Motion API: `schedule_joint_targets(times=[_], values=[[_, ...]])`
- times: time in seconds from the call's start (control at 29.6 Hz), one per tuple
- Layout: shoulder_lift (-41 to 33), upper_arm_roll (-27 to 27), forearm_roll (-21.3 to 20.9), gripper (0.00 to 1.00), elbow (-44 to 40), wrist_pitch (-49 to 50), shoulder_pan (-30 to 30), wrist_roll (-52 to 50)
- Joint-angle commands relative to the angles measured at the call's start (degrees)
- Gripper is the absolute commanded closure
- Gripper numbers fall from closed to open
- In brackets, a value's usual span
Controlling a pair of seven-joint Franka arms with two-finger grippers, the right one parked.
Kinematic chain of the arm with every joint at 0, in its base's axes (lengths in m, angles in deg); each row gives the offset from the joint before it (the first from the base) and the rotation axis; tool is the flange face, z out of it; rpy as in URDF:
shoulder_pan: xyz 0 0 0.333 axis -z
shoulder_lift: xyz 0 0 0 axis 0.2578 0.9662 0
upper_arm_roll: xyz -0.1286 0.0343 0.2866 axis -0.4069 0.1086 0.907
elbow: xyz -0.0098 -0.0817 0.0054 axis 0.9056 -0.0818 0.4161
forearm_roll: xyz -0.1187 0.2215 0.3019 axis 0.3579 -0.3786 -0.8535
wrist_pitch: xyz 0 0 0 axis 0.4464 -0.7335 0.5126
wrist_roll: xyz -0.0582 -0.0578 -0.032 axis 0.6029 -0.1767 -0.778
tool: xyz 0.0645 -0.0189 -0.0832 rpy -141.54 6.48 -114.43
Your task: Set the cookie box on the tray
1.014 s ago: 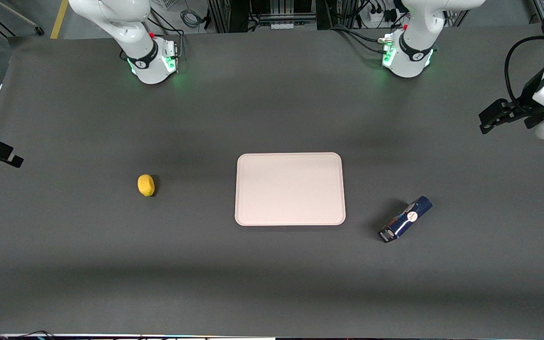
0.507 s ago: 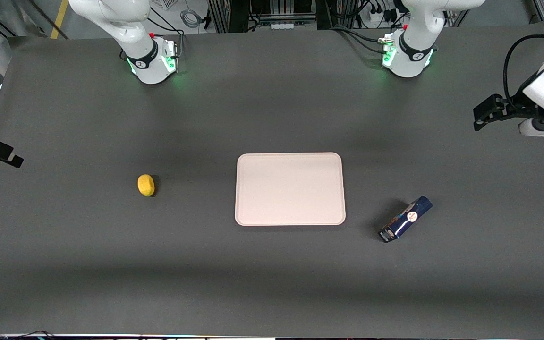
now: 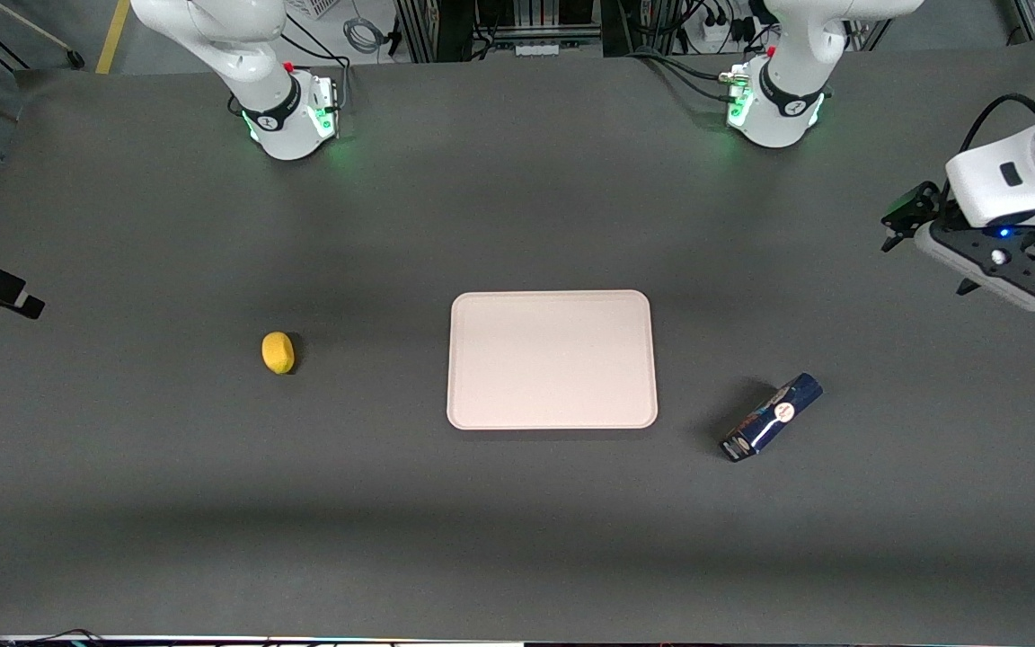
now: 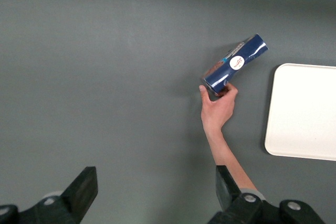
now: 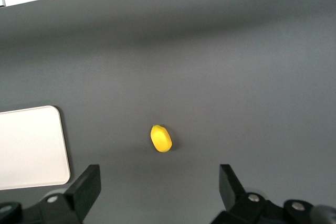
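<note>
**Left arm turns over the desk edge**

The claw (image 3: 1003, 270) of the working arm now hangs above the desk at the working arm's end, a little nearer to the front camera than one second ago. Its black underside with a blue light now faces the camera, where earlier the claw pointed sideways toward the parked arm's end.

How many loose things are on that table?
3: tray mid-table; cookie box beside it; yellow object toward the parked arm's end. Gripper open above the table, toward the working arm's end.
</note>
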Motion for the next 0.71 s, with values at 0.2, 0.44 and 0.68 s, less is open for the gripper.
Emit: schedule_joint_targets(times=[0.2,0.44,0.68], values=[[-9.14,0.23,0.06,1.0,-7.2,16.28,0.43,-0.95],[-10.99,-2.23,0.85,0.98,-18.36,31.83,0.25,-2.52],[-11.96,-3.2,1.38,0.98,-26.19,40.46,0.16,-2.7]])
